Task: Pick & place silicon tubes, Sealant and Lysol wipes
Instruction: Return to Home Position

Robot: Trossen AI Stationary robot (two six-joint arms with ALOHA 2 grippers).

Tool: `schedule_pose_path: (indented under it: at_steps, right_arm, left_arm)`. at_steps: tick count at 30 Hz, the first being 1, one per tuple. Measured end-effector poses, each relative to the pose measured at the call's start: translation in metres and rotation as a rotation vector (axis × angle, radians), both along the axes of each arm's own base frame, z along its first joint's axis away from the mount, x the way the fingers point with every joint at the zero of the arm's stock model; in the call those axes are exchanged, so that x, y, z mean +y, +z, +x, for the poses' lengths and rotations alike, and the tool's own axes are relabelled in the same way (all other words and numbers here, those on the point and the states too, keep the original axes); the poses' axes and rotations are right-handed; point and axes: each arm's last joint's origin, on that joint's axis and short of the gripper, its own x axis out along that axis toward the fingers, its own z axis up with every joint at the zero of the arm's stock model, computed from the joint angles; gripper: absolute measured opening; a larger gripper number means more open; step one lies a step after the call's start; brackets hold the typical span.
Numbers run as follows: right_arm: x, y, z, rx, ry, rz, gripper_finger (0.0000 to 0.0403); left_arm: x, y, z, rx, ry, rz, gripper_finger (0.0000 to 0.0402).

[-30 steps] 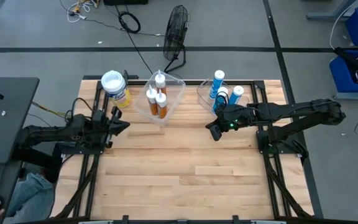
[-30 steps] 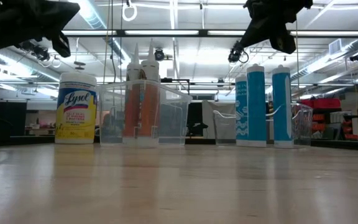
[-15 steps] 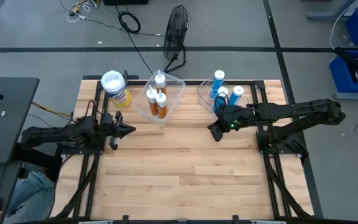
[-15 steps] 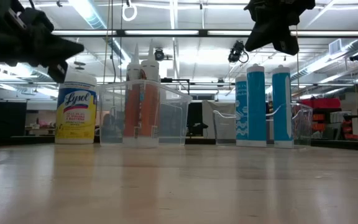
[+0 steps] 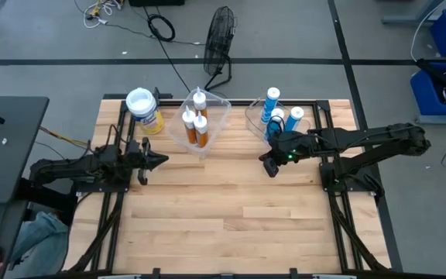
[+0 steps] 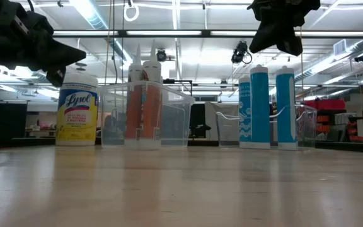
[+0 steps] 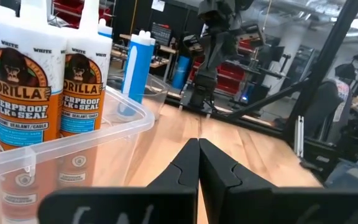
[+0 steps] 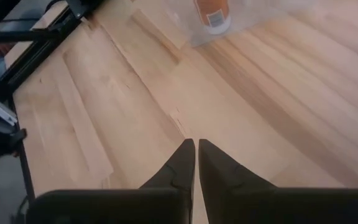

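The yellow Lysol wipes canister (image 5: 143, 109) with a white lid stands upright on its base at the table's far left; it also shows in the low view (image 6: 77, 110). Three orange sealant tubes (image 5: 197, 124) stand in a clear bin (image 5: 207, 141). Blue-white silicone tubes (image 5: 279, 115) stand in a second clear bin (image 6: 229, 129). My left gripper (image 5: 163, 160) is shut and empty, above the table near the orange-tube bin (image 7: 67, 155). My right gripper (image 5: 268, 168) is shut and empty, raised above the table in front of the blue tubes.
The wooden table (image 5: 231, 217) is bare across its middle and near half. A black fan (image 5: 220, 39) and cables lie on the floor beyond the far edge. A dark desk (image 5: 2, 132) stands to the left.
My left gripper has gone toward the table's right edge and lower, tipping from a raised pose to nearly level. The right arm has kept still.
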Motion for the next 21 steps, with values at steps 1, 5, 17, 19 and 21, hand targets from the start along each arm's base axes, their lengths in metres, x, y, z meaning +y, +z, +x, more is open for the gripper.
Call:
schedule_pose_path:
  at_steps: [1,5,17,19,21]
  right_arm:
    - [0.0,0.001,-0.001,-0.004,0.017,-0.017,0.0025]
    - [-0.002,0.013,-0.012,-0.049,0.085,-0.109,0.0025]
    - [-0.015,-0.008,-0.067,-0.608,-0.026,-0.166,0.0004]
    - [-0.014,-0.014,-0.075,-0.75,-0.012,-0.174,0.0003]
    - [-0.014,-0.022,-0.084,-0.853,-0.001,-0.182,0.0002]
  left_arm:
    - [0.0,0.0,0.0,-0.002,0.0,-0.012,0.0007]
    - [0.0,0.0,0.0,0.0,-0.008,-0.017,0.0007]
    - [0.0,0.003,0.0,-0.039,-0.012,-0.013,0.0007]
    - [0.0,0.004,0.0,-0.044,-0.013,-0.014,0.0007]
    - [0.0,0.004,0.0,-0.044,-0.013,-0.013,0.0007]
